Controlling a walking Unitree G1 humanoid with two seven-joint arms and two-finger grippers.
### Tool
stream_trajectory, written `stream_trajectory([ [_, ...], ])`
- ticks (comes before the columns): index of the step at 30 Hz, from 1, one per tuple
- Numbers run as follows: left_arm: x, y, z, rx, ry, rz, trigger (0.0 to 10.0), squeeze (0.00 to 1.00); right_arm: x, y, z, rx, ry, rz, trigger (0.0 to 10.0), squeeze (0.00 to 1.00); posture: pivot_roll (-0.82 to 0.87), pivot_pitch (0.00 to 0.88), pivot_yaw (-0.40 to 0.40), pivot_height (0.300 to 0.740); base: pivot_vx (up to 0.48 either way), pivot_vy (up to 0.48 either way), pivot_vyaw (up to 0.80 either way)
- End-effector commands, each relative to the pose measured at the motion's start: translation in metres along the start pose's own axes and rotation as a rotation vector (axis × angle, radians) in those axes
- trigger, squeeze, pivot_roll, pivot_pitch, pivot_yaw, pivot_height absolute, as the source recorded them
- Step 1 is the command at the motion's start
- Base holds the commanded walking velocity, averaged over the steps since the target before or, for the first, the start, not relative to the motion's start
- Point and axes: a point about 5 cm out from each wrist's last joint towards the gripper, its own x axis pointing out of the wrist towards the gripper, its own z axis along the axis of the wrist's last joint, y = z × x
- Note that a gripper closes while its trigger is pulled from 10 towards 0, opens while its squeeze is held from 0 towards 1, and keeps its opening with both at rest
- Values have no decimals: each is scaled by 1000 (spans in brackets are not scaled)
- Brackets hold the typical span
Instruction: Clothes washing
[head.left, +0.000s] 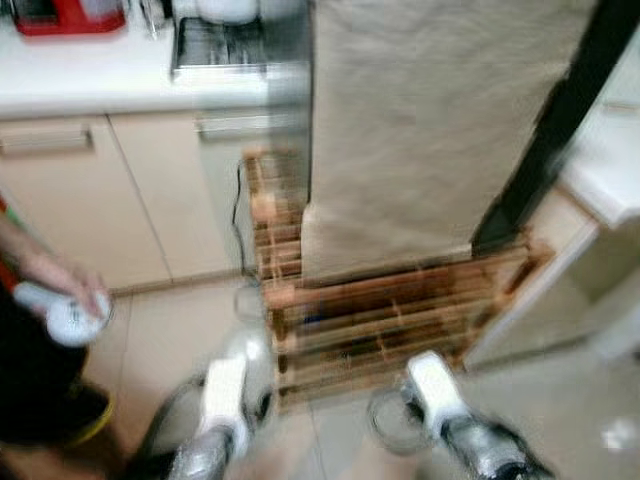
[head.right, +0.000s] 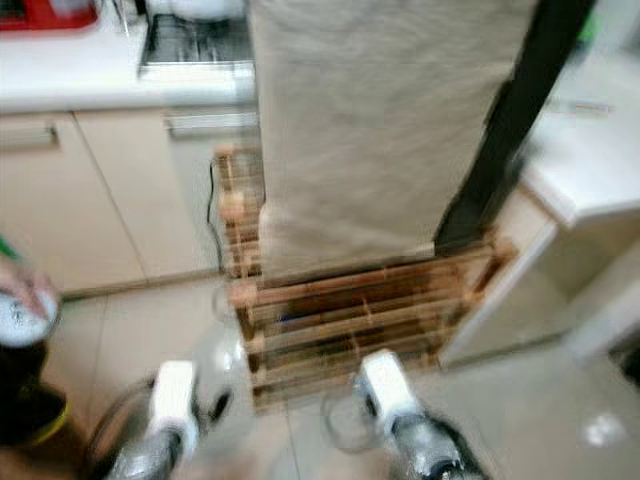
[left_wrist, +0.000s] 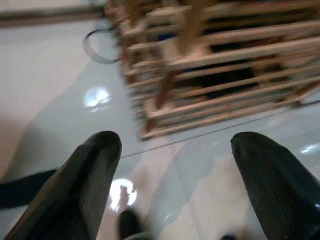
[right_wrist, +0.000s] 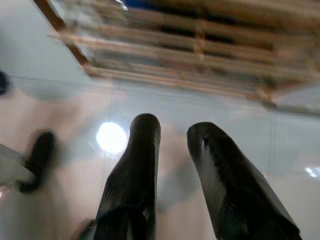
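A large beige cloth (head.left: 420, 130) hangs down over a wooden slatted rack (head.left: 380, 320) that stands on the tiled floor in front of me. The head views are blurred. My left arm (head.left: 222, 400) and right arm (head.left: 435, 395) reach low toward the rack's front. In the left wrist view my left gripper (left_wrist: 175, 145) is open above the floor, the rack's corner (left_wrist: 200, 75) just beyond it. In the right wrist view my right gripper (right_wrist: 175, 127) is shut with nothing in it, pointing at the floor before the rack's slats (right_wrist: 200, 55).
A person's hand (head.left: 60, 290) at the left holds a white controller (head.left: 65, 315). Cream cabinets (head.left: 90, 200) and a white counter (head.left: 90, 75) with a gas hob (head.left: 215, 45) run behind. Another white counter (head.left: 605, 165) juts in at right. A black cable (head.left: 238, 215) hangs beside the rack.
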Motion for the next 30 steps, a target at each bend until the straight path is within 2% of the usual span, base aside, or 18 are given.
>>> stream_trajectory([
  [1,3,-9,7,-12,-32,-10,10000,0,-4,-9,-11,-5,35,-22,10000,0,28,0,-47,740,337,0,0],
  [5,2,-8,6,-26,-56,8,10000,0,-3,-9,-10,-20,38,-19,10000,0,35,0,-55,740,245,0,0],
  [11,-2,-5,-4,-32,-25,34,10000,0,-3,-8,-10,-75,50,-6,10000,0,36,0,-58,740,0,0,0],
  [21,-2,-13,-8,-29,-12,42,10000,0,-5,-15,-13,-89,61,-12,10000,0,3,4,-50,740,0,0,0],
  [26,-2,-12,-15,-13,62,48,10000,0,-6,-15,-20,-27,101,-41,10000,0,2,4,-48,740,0,0,0],
  [27,-2,-12,-17,-9,77,45,10000,0,-6,-15,-23,-9,114,-50,10000,0,-12,4,-19,740,0,0,0],
  [30,-4,-11,-23,-1,118,37,10000,0,-11,-18,-40,34,212,-68,10000,0,-14,4,-20,740,0,0,0],
])
